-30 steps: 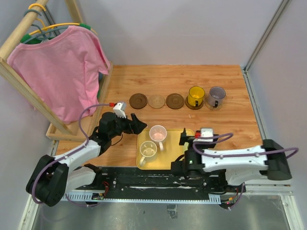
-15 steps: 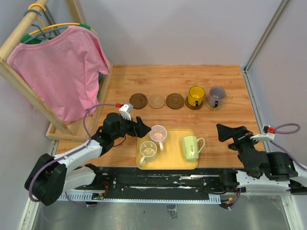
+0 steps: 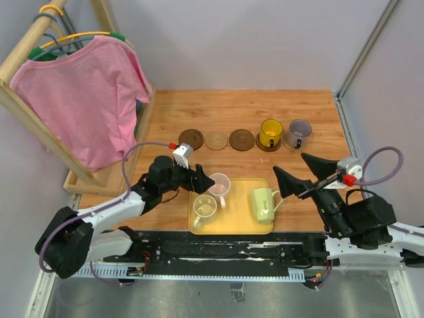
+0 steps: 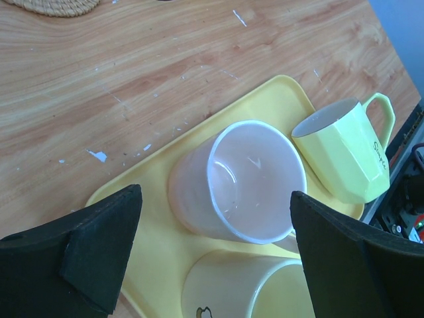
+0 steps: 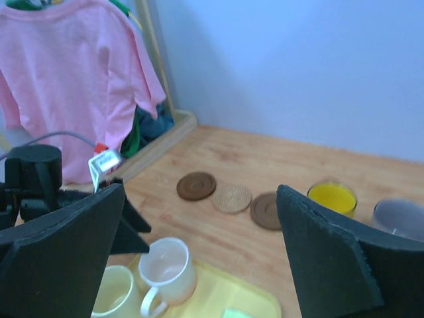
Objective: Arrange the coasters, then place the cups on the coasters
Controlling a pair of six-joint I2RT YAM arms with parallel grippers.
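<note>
Listing from the yellow tray [image 3: 242, 192] outward: two cups stand upright on it, the pink cup [image 3: 218, 183] at its far edge, the cream cup [image 3: 205, 208] at its near left, and the green-white cup [image 3: 262, 204] lies on its side on the right half, handle toward the tray's right edge. Beyond the tray's far edge, past a strip of bare wood, runs a row of discs: dark brown coaster [image 3: 191, 138], tan coaster [image 3: 216, 140] and second brown coaster [image 3: 242, 139], all uncovered. The row ends off the tray's far right corner with the yellow cup [image 3: 270, 132] and the grey-purple cup [image 3: 298, 133], each seated on a coaster of its own. Left gripper [image 3: 205, 180]: at the tray's far left corner, jaws spread wide, holding nothing; the wrist view shows its fingers [image 4: 99, 252] flanking the pink cup, with tray showing on either side. Right gripper [image 3: 299, 173]: raised just off the tray's right edge, near the green-white cup's handle, jaws likewise wide apart and empty. Left of the tray, a wooden rack [image 3: 26, 45] with a pink shirt [image 3: 83, 99] borders the table [image 3: 199, 106]; right of the tray, open wood reaches to the wall [image 3: 391, 132].
</note>
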